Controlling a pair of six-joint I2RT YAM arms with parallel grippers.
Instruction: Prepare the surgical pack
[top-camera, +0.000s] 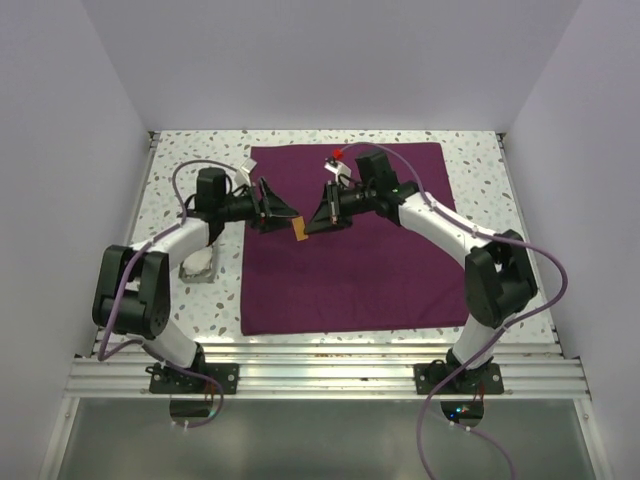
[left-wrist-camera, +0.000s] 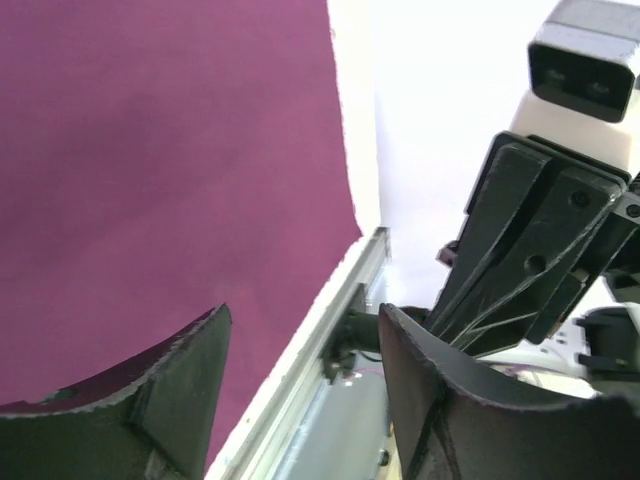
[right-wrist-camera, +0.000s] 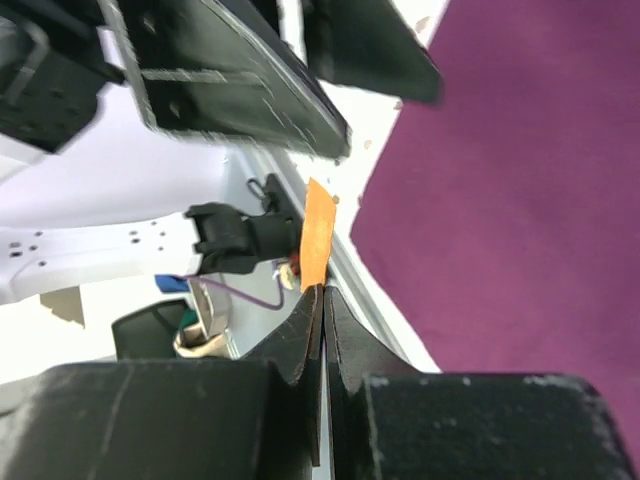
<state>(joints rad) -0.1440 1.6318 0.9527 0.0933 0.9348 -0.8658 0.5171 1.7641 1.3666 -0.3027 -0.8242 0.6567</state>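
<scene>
Cloth: the purple cloth (top-camera: 350, 275) lies flat in the middle of the speckled tabletop (top-camera: 200, 160). It looks soft and almost square, and its edges line up with the tabletop's edges.
Top view: only here is the whole cloth seen, with both arms meeting above its far half.
Right wrist view: the right fingers (right-wrist-camera: 300, 335) are black and pinched tight on a thin orange strip (right-wrist-camera: 318, 240). The strip's long side lies across the way the fingers point.
Left wrist view: the left fingers (left-wrist-camera: 180, 390) stand wide apart, with nothing between them.

Left arm (top-camera: 180, 240): elbow bent, wrist reaching inward, jaws spread wide.
Right arm (top-camera: 440, 225): reaching inward opposite it, jaws pinched shut on a small flat orange strip (right-wrist-camera: 317, 245).
</scene>
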